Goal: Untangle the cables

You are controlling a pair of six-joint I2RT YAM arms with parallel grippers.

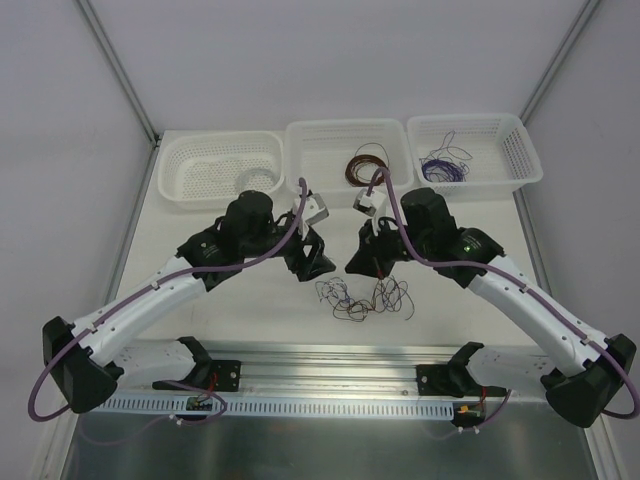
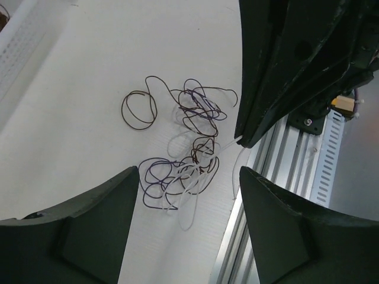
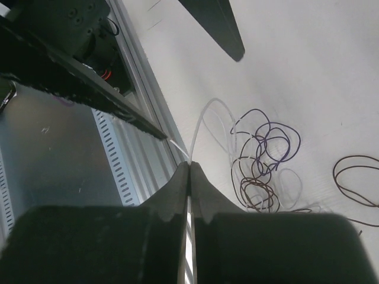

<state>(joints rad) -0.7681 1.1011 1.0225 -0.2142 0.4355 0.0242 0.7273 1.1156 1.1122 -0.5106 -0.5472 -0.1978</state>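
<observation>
Currently the cables (image 1: pixel 362 297) lie as one loose tangle of purple, dark brown and pale grey loops on the white desk (image 1: pixel 250 310), between the two arms and near the aluminium rail (image 1: pixel 330 372) at the front edge. The left claw (image 2: pixel 188 173) hangs above the tangle with its fingers spread wide and holds nothing. The right claw (image 3: pixel 188 165) is pinched closed on a pale grey wire (image 3: pixel 195 131) high above the tangle. Three white baskets (image 1: pixel 345 125) stand along the far edge.
</observation>
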